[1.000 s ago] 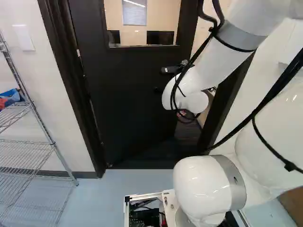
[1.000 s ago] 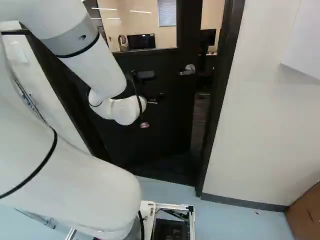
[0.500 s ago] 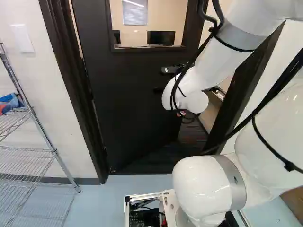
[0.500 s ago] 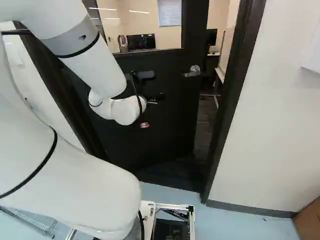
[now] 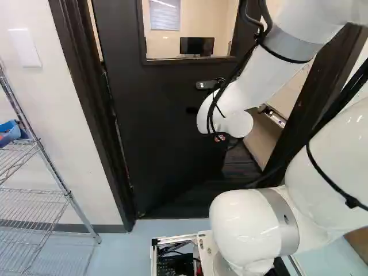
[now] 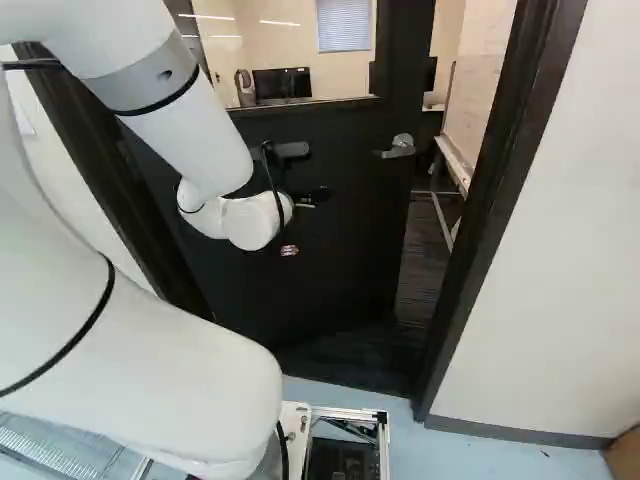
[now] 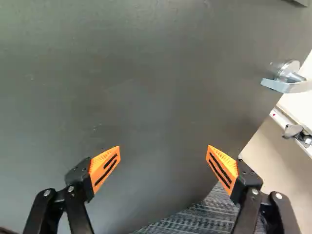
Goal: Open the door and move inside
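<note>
We find the orange-padded black gripper [image 7: 163,148] wide open, holding nothing. The black windowed door [image 7: 146,87] stands ajar ahead of it, the silver lever handle [image 6: 402,147] to its right. We advise steady pushing towards the handle side, keeping the white arm [image 6: 185,125] clear of the dark door frame [image 6: 505,180]. Well left, a blue plastic bin [image 5: 12,135] holds something reddish, unidentified.

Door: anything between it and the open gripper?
Nothing visible stands between the gripper and the door. The handle sits off to one side, outside the span of the open fingers.
</note>
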Motion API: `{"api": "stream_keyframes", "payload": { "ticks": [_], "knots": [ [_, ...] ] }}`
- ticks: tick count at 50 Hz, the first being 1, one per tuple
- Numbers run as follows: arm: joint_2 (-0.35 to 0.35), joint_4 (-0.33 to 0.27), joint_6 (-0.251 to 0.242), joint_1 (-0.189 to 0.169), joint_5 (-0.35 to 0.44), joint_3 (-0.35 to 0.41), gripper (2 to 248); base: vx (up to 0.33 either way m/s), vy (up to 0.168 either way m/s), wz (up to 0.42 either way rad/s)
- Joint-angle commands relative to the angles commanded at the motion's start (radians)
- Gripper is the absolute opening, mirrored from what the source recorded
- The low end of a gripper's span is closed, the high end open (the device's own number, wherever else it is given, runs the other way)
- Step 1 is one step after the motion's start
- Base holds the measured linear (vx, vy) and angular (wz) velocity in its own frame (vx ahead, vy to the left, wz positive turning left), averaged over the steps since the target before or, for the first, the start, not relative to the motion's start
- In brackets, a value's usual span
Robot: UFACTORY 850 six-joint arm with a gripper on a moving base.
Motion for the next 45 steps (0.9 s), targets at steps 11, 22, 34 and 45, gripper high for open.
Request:
{"api": "stream_keyframes", "payload": {
  "ticks": [11,22,34,45],
  "knots": [
    [0.0,0.0,0.0,0.0,0.0,0.0,247,0.102,0.085,-0.015],
    [-0.007,0.0,0.0,0.006,0.0,-0.006,247,0.07,0.073,-0.015],
    [-0.013,0.0,0.0,0.012,0.0,-0.011,247,0.005,0.005,0.0],
    [-0.013,0.0,0.0,0.012,0.0,-0.012,247,0.0,0.0,0.0]
  ]
}}
